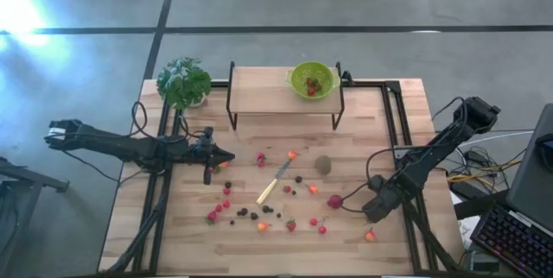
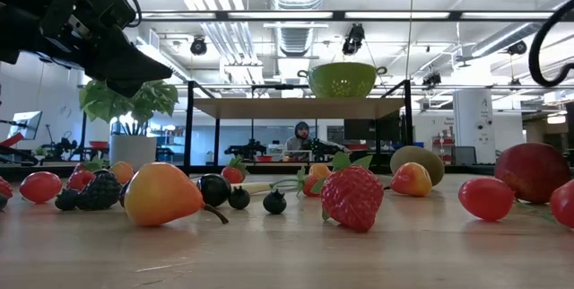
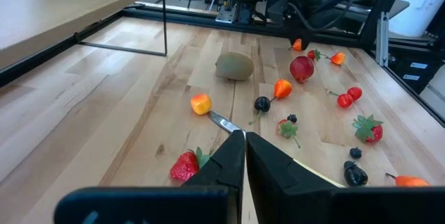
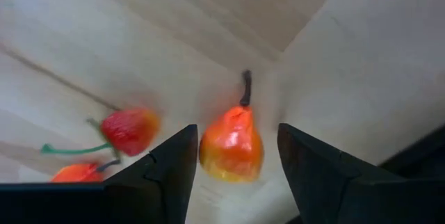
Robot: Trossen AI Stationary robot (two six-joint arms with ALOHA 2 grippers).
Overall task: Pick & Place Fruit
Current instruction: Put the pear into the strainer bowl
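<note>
Currently right end effector point(image 4: 233, 154) low over counter point(image 1: 380, 131) at near right corner, fingers spread, orange pear point(image 4: 231, 146) between them, not gripped. Left end effector point(image 3: 245, 140) clenched, empty, hovering over left side away from knife point(image 1: 275, 181). Fruit scattered mid-counter: kiwi point(image 1: 323, 165), strawberries, dark berries. Green colander point(image 1: 312, 79) on raised shelf point(image 1: 259, 92), some fruit inside.

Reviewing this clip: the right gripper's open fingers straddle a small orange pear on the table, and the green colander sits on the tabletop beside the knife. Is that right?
Not quite. The green colander sits up on the raised wooden shelf, not on the tabletop beside the knife; the high view shows it. The rest holds: the right gripper stands open around the small orange pear.
</note>
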